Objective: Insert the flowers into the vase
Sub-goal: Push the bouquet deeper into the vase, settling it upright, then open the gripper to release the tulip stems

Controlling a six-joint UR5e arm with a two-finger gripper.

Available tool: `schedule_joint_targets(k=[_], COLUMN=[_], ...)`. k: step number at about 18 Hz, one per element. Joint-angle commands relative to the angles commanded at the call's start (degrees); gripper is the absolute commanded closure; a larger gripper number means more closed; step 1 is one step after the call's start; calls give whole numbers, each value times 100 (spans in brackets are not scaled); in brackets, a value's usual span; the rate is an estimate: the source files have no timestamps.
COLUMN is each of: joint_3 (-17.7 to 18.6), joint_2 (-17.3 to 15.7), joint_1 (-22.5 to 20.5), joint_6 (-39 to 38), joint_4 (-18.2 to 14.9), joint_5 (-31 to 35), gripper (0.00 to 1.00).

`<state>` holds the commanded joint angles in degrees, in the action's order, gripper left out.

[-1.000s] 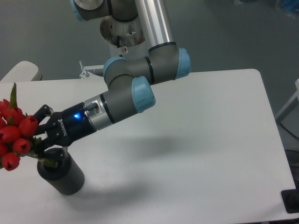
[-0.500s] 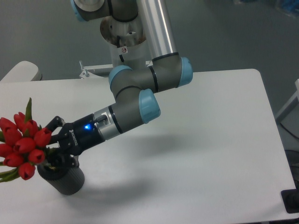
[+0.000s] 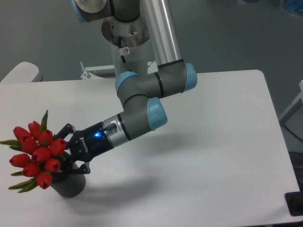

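Two dark jaws of the gripper [image 3: 65, 152] stand clamped on the stems of the flowers [image 3: 39, 153], just under the blooms and right above the mouth of the vase [image 3: 69, 183]. A blue light glows on the gripper's body behind them. Compared with a second ago, the bunch has swung in from the left edge of the view and come fully into sight; half a second ago it was still leaning out past the vase's left side, and now the red buds sit over and just left of the rim, hiding most of the mouth. The arm's wrist has also dropped and moved nearer the vase. The stem ends cannot be seen, so whether they are already inside the cylinder is unclear, though the low grip suggests they have at least begun to enter. The blooms still tilt leftward, with green leaves sticking out below them. The vase stands upright near the front left corner of the white tabletop [image 3: 213, 142]. My judgement: insertion is well under way, and what remains is straightening and letting go.
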<state>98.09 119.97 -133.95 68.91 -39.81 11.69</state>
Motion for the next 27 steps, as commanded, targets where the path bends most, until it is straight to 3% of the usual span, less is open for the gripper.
schedule_joint_targets(k=[3, 5, 7, 17, 23, 27], joint_3=[88, 123, 123, 149, 624, 668], joint_2=[9, 9, 9, -79, -527, -1000], joint_1=[-9, -9, -17, -184, -500, -589], joint_6=[0, 0, 0, 157, 571, 580], joint_4=[0, 0, 0, 9, 26, 26], joint_5=[0, 0, 0, 44, 105, 622], gripper=[29, 5, 1, 0, 0, 0])
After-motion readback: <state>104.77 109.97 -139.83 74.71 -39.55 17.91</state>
